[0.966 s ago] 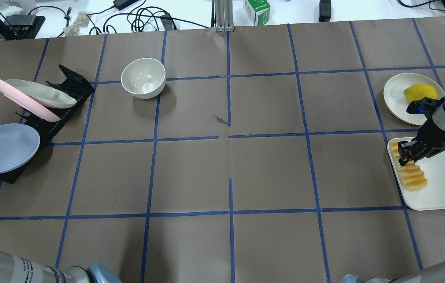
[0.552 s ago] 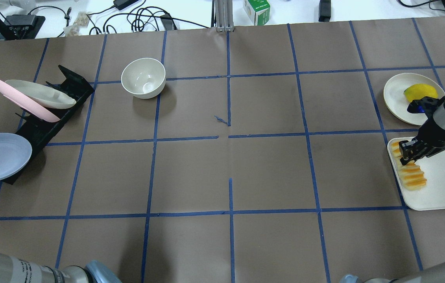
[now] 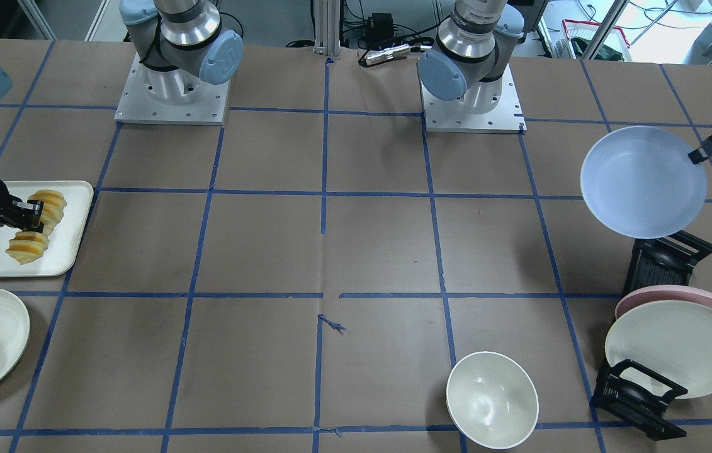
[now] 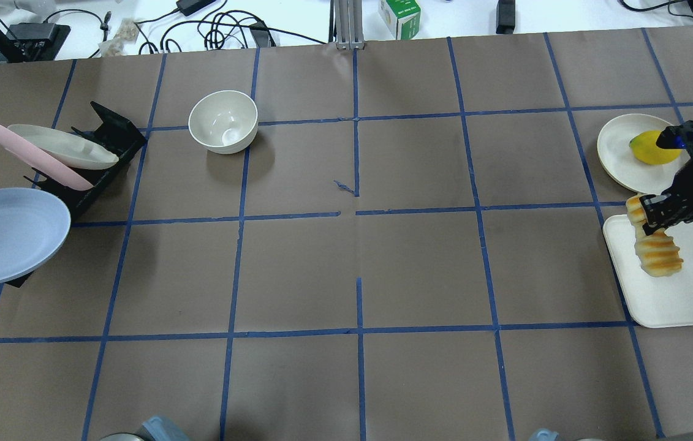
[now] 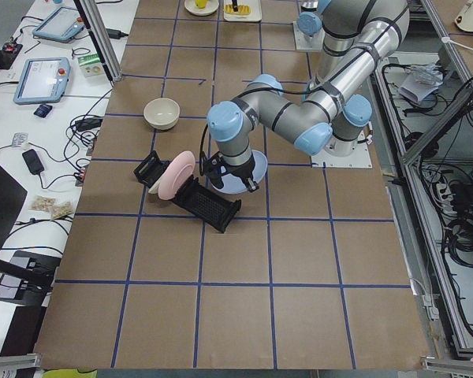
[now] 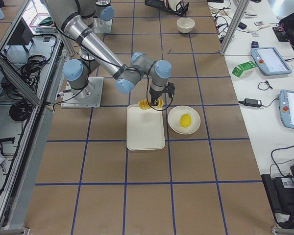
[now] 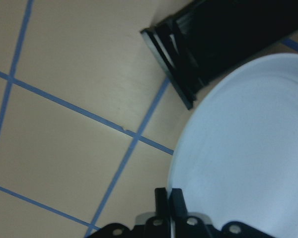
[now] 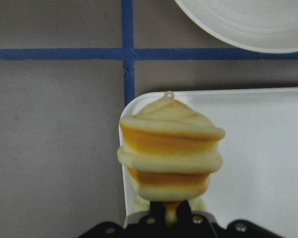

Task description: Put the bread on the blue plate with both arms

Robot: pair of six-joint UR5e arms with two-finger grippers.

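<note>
Orange-yellow bread [image 4: 658,254], long axis near-to-far, hangs pinched in the right claw [image 4: 658,217] over the white tray [image 4: 689,300] at the bench's [image 4: 358,269] right end, well apart from the blue plate [image 4: 6,236], rim-pinched by the left claw [image 7: 169,196] at the left end.

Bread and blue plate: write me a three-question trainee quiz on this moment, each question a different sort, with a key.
1. True or false: the left tool grips the blue plate by its rim.
2. Besides the blue plate, how many plates lean in the rack?
3. The right tool holds the bread over: A the rack, B the tray, C the blue plate.
Key: 1 true; 2 two; 3 B.
</note>
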